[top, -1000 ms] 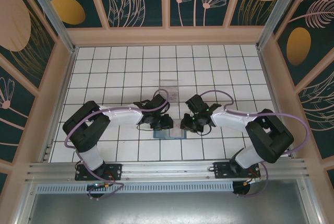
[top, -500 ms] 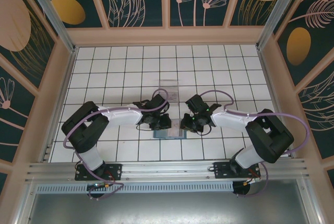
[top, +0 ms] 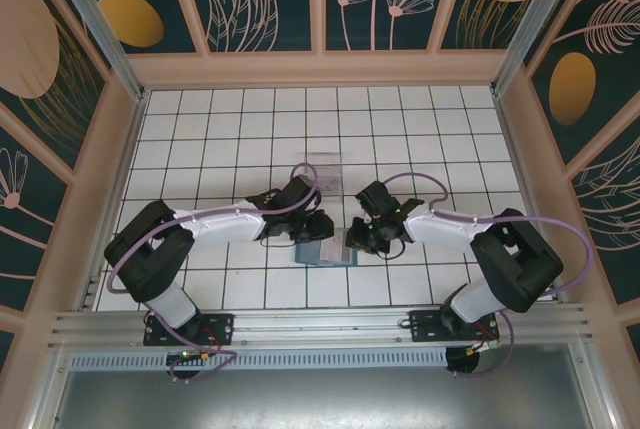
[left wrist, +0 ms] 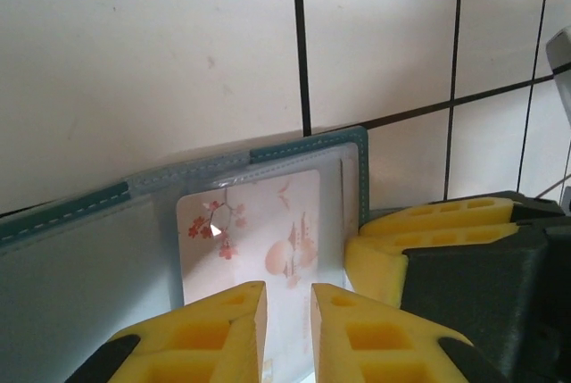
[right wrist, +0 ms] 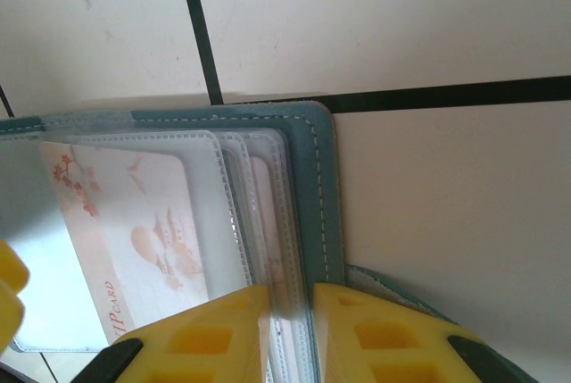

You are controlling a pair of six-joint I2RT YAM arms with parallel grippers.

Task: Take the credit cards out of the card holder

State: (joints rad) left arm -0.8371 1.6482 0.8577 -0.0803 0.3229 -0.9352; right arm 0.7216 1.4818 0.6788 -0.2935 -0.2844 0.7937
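Note:
The teal card holder (top: 328,254) lies open on the white tiles between my two grippers. A pale credit card (left wrist: 254,231) printed with red blossoms sits in a clear sleeve of the card holder (left wrist: 294,147). My left gripper (left wrist: 288,301) hovers right over this card, its yellow fingers a narrow gap apart with only the card's face showing behind them. My right gripper (right wrist: 290,303) is part open over the edge of the card holder (right wrist: 312,178). The same credit card (right wrist: 134,222) shows left of it. From above, left gripper (top: 318,228) and right gripper (top: 356,240) flank the holder.
A see-through plastic box (top: 322,165) stands a tile or so behind the holder. Wooden walls fence the tiled floor on three sides. The right gripper's yellow finger (left wrist: 428,236) sits close beside the left one. Open tiles spread to the back and both sides.
My left gripper has shifted a little away from me over the holder, its elbow swinging out left. The right arm has stayed put.

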